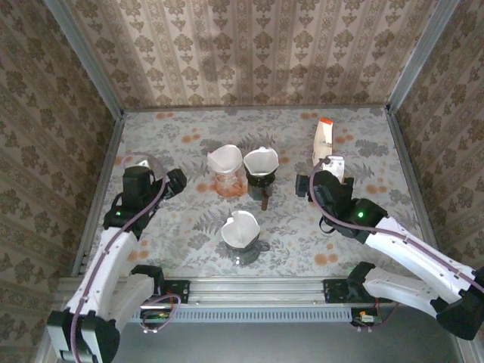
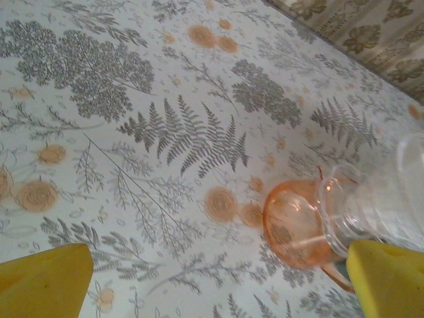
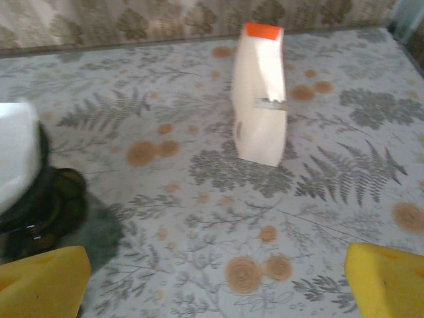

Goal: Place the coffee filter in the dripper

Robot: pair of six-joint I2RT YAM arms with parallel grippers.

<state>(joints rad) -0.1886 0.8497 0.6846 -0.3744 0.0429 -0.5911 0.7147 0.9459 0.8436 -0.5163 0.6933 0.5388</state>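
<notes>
- Coffee filter (image 1: pixel 261 159) paper sits inside your dark dripper (image 1: pixel 262 181); the orange dripper (image 1: pixel 228 184) beside it and the clear dripper (image 1: pixel 243 248) nearer you each hold a white paper too.
- A white pouch (image 3: pixel 260 99) with an orange top stands on the worktop (image 1: pixel 378 151), ahead of your right gripper (image 3: pixel 215 281).
- Jaws on both the right and left gripper (image 2: pixel 215 281) gape wide, holding nothing.
- Placing looks finished; next, check that each paper is seated.
</notes>
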